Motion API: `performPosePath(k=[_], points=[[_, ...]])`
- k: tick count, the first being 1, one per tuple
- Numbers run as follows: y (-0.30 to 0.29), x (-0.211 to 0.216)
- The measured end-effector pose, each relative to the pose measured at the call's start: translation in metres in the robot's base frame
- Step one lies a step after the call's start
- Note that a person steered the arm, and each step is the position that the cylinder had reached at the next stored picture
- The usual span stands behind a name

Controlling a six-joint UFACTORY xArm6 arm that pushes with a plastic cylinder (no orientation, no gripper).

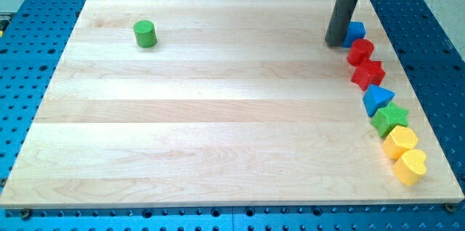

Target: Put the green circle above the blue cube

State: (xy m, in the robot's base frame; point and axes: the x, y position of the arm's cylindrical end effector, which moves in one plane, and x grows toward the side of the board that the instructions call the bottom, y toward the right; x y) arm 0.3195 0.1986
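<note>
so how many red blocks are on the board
2, both in the column along the view's right edge: one red block just below the blue cube by my tip, the other red block directly beneath. None seem hidden.

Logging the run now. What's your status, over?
My tip at the view's top right, touching the blue cube. Green circle far off at the view's top left. Board bare between them.

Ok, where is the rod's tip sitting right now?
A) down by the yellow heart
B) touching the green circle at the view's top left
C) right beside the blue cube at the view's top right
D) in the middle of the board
C: my tip rests just left of the blue cube, far across the board from the green circle.
</note>
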Motion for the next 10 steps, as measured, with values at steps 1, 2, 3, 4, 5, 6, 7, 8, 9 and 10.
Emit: performPosePath(k=[1, 2, 3, 4, 5, 6, 7, 8, 9, 10], points=[[0.008, -0.002], [-0.004, -0.009], [-0.051, -0.019], [-0.17, 0.052], [-0.305, 0.057], [-0.393, 0.034], [-0.478, 0.019], [-0.462, -0.019], [-0.399, -0.022], [-0.314, -0.022]])
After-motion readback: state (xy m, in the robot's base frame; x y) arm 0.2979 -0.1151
